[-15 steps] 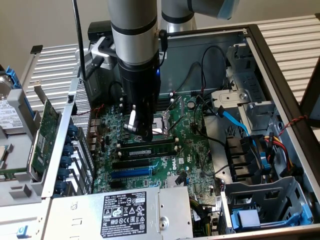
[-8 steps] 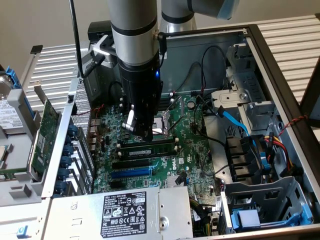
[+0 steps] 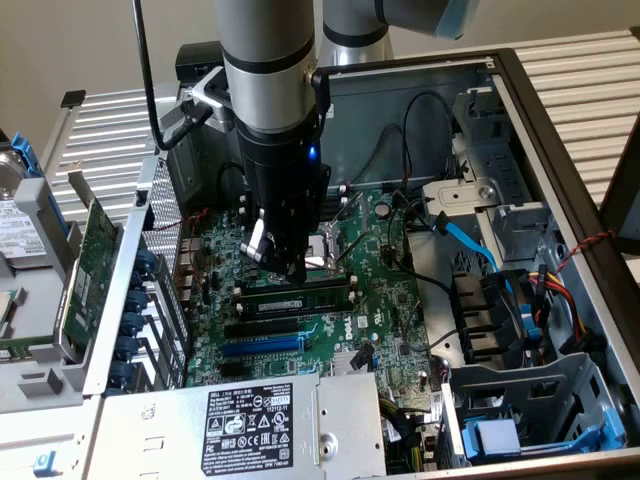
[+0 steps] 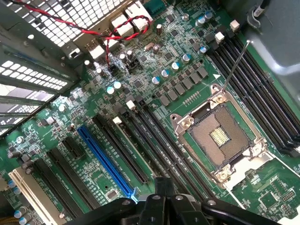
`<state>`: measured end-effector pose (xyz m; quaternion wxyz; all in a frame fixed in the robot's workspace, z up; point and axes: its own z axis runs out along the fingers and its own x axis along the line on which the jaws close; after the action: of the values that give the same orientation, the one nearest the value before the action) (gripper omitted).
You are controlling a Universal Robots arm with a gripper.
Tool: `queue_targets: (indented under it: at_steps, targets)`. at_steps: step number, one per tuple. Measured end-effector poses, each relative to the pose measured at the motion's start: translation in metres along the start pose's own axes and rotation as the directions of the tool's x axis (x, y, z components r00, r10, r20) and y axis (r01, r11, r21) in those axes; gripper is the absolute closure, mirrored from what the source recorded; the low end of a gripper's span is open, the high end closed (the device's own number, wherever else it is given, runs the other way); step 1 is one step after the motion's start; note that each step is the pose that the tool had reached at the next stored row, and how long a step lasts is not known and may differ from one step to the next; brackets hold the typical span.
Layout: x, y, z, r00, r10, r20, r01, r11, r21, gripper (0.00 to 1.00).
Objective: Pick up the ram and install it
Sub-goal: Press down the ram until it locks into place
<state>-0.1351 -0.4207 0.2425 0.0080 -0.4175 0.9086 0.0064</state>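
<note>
In the exterior view, the gripper hangs low inside the open metal computer case, just above the green motherboard beside the square CPU socket; the ram, a long narrow green stick with black chips, lies seated in a black slot just below the fingertips, and whether the fingers pinch it I cannot tell. In the wrist view, the glossy CPU socket sits between ranks of long black slots, with a blue slot beyond them.

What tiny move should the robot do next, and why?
Probably a small push straight down. The gripper hangs just over the ram, which stands on edge beside the socket, and I cannot tell whether it has clicked fully in.
</note>
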Motion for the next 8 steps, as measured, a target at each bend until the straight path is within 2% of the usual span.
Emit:
queue_targets:
  at_steps: [4,8]
  targets:
    - [0.0000,0.0000,0.0003,0.9980,0.064,0.0003,-0.064,0.9980,0.0012,0.89]
    - [0.0000,0.0000,0.0004,0.9920,0.127,0.0008,-0.127,0.9919,0.0025,0.89]
